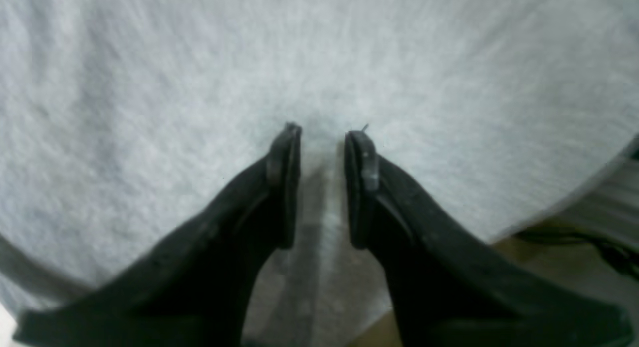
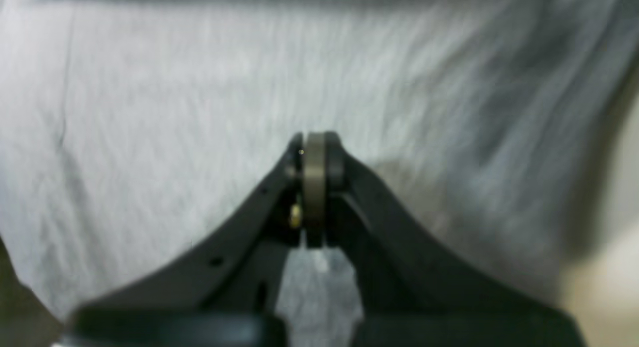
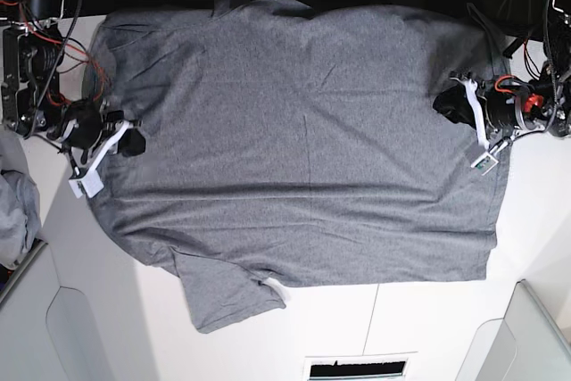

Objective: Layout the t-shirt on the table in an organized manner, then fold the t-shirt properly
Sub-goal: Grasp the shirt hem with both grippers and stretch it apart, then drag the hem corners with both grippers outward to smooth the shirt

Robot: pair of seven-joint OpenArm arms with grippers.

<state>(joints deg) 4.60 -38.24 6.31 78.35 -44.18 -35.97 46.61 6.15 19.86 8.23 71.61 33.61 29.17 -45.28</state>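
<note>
One heathered charcoal-grey short-sleeved cotton t-shirt (image 3: 303,140) lies spread nearly flat across the wide smooth white tabletop (image 3: 419,327), a black gripper stationed at each of its two short edges.

The left gripper (image 1: 322,132) hangs over the cloth with its two fingers (image 1: 284,157) partly spread, a narrow gap between them and grey fabric directly beneath and ahead; nothing is visibly caught between the jaws. The right gripper (image 2: 314,142) shows its jaws pressed together, tips against or just above the shirt; the blurred wrist view does not settle whether a pinch of fabric is caught in them.

By the look of it the laying-out step is close to finished: the body is smooth, one sleeve (image 3: 227,296) sticks out well to the side of the right gripper, and the far edge runs up to the table's dark rear border. The flattening appears to be the step still under way. The next move seems to call for each gripper to take a firm hold of the edge under it, then pull the cloth out flat.

The count: one t-shirt, one table, two grippers, and one lighter bluish-grey garment heap (image 3: 16,211) off beyond the right gripper.
</note>
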